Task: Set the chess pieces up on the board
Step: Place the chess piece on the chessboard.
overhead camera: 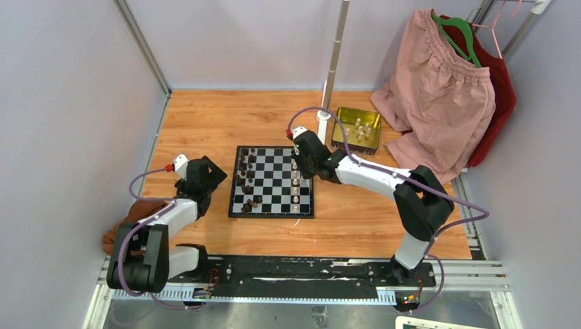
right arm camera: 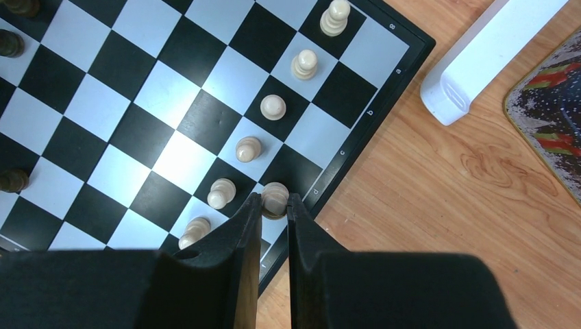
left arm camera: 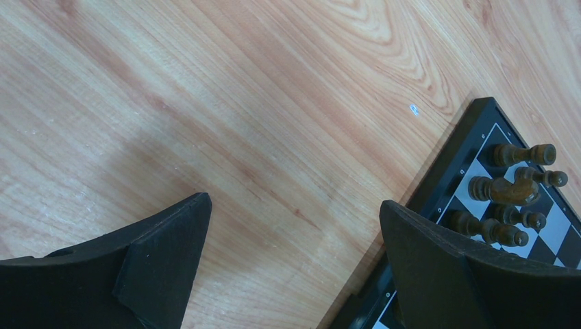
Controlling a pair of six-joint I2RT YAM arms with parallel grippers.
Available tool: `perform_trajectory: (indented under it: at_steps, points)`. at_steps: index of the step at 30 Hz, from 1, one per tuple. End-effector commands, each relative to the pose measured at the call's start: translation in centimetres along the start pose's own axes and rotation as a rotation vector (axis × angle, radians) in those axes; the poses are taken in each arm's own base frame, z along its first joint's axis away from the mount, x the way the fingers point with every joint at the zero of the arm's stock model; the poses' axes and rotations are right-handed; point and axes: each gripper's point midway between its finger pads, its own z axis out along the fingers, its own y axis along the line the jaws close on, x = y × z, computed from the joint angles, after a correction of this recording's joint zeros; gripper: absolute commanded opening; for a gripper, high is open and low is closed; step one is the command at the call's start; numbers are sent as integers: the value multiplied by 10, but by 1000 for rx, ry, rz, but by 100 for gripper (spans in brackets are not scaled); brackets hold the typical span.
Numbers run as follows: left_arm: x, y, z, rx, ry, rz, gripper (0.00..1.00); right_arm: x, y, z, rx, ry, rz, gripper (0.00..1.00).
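The board (overhead camera: 273,185) lies in the middle of the wooden table. Dark brown chess pieces (overhead camera: 245,175) crowd its left side, seen close up in the left wrist view (left arm camera: 510,188). A file of cream chess pieces (right arm camera: 273,107) stands along its right side. My right gripper (right arm camera: 274,200) is shut on a cream piece (right arm camera: 275,193) over a square of the rightmost file, by the board's right border. My left gripper (left arm camera: 294,204) hangs open over bare wood just left of the board (left arm camera: 473,133), with nothing between its fingers.
A gold tin (overhead camera: 357,128) holding more cream pieces sits behind the board to the right, next to a white post (overhead camera: 332,68) whose base (right arm camera: 473,62) lies close to the board's corner. Pink clothing (overhead camera: 438,89) hangs at the back right. A brown cloth (overhead camera: 127,219) lies at the left edge.
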Motion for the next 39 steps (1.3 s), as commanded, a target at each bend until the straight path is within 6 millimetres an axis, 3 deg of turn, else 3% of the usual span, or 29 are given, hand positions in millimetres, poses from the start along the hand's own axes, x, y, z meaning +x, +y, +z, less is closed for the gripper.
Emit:
perform_trajectory:
  at_steps: [1,32,39]
  points:
    - [-4,-4,0,16,-15,10,100,5,8,4,-17,9,6,0]
    - [-3,-6,0,22,-9,16,100,-4,-10,17,52,-5,2,0]
    - [-3,-6,0,23,-8,16,100,2,-13,19,56,8,7,0]
